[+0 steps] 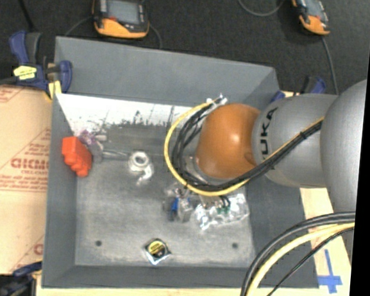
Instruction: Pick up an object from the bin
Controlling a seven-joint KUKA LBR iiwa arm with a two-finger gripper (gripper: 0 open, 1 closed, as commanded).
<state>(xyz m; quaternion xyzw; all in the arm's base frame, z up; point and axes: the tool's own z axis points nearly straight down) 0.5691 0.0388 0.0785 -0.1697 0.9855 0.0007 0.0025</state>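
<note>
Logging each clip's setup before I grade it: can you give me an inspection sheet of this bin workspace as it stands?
Surface: grey metal bin, floor speckled, pale smears on the back wall.
Job's things: orange block at left; silvery metal piece mid-bin; small black-and-yellow item near the front; small heap at right with a blue piece and a crinkly clear wrapper.
Clutter: pale clear scrap just behind the orange block.
End effector: mostly hidden under the orange wrist cover, above the heap.
Cables: yellow and black cables looped round the cover.
Surroundings: orange-and-black devices on the dark floor behind the bin.
</note>
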